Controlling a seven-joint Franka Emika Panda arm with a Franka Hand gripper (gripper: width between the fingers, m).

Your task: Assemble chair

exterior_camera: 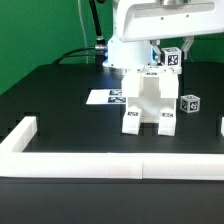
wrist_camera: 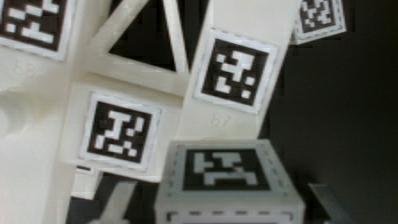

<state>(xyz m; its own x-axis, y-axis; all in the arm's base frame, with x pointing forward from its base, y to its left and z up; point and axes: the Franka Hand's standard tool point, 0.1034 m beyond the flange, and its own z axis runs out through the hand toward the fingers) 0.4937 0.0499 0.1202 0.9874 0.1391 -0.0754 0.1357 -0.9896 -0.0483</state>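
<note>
The part-built chair [exterior_camera: 147, 101] lies tipped over in the middle of the black table, white and blocky, with tags on its feet. My gripper [exterior_camera: 168, 60] hangs just above its upper corner on the exterior view's right, shut on a small white tagged chair block [exterior_camera: 173, 58]. In the wrist view that block [wrist_camera: 221, 176] sits between my grey fingers [wrist_camera: 331, 200], its tag facing the camera. Beneath it lie the chair's white cross-braced frame and tagged uprights [wrist_camera: 235, 68]. My gripper [wrist_camera: 231, 208] shows only as grey finger edges on both sides of the block.
A loose white tagged block [exterior_camera: 190, 102] lies on the table at the exterior view's right of the chair. The marker board [exterior_camera: 103, 97] lies flat behind the chair at its left. A long white border wall [exterior_camera: 110, 163] runs along the front, with a corner piece [exterior_camera: 20, 135] at the left.
</note>
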